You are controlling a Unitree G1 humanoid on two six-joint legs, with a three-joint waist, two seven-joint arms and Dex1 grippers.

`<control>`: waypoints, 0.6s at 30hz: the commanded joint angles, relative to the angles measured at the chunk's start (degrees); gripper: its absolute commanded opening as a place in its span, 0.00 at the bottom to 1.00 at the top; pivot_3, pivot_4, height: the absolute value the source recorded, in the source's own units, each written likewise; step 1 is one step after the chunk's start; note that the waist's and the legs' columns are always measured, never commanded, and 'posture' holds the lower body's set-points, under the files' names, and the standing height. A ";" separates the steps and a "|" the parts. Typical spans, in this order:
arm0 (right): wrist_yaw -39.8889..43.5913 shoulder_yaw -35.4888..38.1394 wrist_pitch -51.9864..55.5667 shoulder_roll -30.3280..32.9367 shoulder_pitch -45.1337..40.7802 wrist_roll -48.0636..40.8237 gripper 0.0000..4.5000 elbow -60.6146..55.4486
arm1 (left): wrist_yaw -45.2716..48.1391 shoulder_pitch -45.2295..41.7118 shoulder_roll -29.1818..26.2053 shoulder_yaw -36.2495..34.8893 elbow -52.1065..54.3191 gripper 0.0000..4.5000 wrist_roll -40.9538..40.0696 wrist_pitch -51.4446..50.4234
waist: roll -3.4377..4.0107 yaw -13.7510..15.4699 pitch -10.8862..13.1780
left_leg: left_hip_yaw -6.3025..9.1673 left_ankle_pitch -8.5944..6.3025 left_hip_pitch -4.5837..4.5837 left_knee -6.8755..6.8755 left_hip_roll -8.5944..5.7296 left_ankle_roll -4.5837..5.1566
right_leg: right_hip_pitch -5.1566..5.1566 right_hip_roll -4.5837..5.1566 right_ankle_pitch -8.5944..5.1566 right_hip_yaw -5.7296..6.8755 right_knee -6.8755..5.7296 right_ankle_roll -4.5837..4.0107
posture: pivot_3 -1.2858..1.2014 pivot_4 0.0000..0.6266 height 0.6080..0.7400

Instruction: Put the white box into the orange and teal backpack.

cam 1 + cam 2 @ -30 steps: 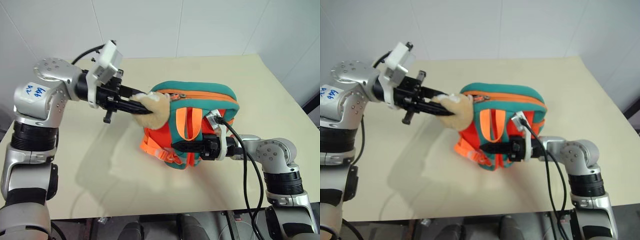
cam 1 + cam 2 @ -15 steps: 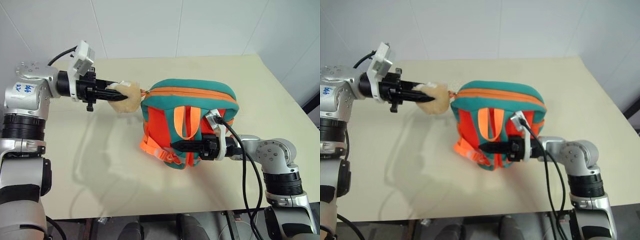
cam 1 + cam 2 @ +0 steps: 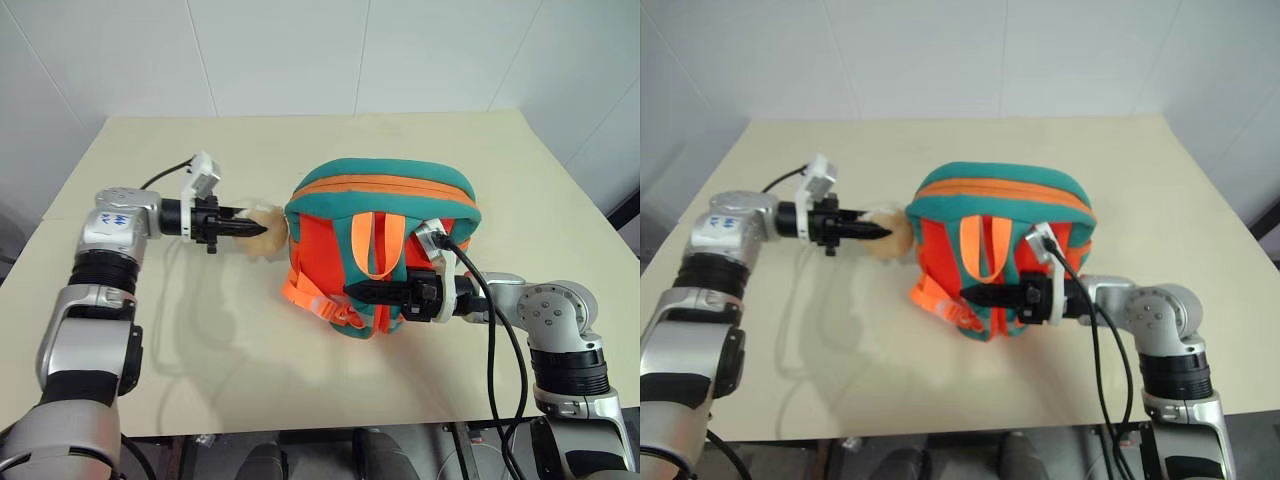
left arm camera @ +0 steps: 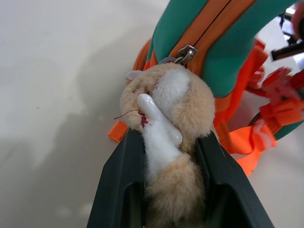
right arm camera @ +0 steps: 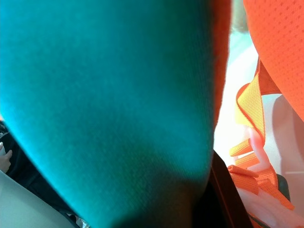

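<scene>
The small bright orange backpack with teal trim (image 3: 380, 225) stands upright on the cream tabletop (image 3: 200, 340), its zipper along the top closed. Just left of the backpack, the left gripper (image 4: 166, 156) pinches the tan plush toy (image 4: 171, 109) (joined by a metal clip at the zipper end) between its black fingers. At the backpack's front, the right gripper (image 3: 360, 291) has its jaws pressed onto a teal strap (image 3: 352, 262).

Lowering left gripper (image 3: 243, 228) toward table (image 3: 180, 330), dragging clamped plush toy (image 4: 167, 124) (zipper-attached) down beside orange and teal backpack (image 3: 380, 255).
</scene>
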State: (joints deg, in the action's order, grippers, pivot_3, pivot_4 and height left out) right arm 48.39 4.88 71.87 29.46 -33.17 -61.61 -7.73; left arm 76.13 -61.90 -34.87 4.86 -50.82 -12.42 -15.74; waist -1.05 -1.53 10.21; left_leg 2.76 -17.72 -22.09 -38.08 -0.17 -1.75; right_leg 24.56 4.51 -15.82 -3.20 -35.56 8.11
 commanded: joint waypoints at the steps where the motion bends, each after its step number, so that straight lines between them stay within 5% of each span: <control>1: -0.57 0.79 0.54 0.08 -0.03 -1.60 0.12 -1.89 | -1.48 2.14 1.95 1.45 -1.72 0.20 3.28 3.15 | 0.00 0.01 0.00 | 0.00 0.00 0.01 0.00 0.00 0.00 | -0.01 0.01 0.00 0.00 0.00 0.00 | 0.52 0.24 1.00; 11: -0.25 1.16 -0.55 1.50 -0.60 -1.28 0.12 -3.46 | 2.09 10.62 0.71 -0.92 16.05 0.20 -0.13 3.96 | -0.06 0.96 -0.05 | 0.01 0.00 0.02 -0.03 -0.02 0.00 | -0.02 0.05 0.00 -0.02 -0.01 0.01 | 0.52 0.24 1.00; 18: 3.61 0.53 -7.53 8.94 -0.93 4.07 0.63 -9.31 | 1.75 20.54 -8.39 -5.10 37.35 0.68 -3.13 -0.06 | -0.02 1.02 -0.02 | -0.04 -0.01 -0.02 0.09 0.02 0.00 | 0.10 0.05 0.00 -0.04 0.05 0.00 | 0.52 0.24 1.00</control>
State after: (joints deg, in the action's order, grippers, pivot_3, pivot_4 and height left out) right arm 48.96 5.96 67.37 35.86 -34.86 -59.62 -13.50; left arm 77.60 -42.71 -41.26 1.58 -17.72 -14.72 -15.59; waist -1.07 -0.51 10.19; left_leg 2.75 -17.73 -22.12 -37.98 -0.14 -1.75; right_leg 24.66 4.56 -15.82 -3.21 -35.49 8.11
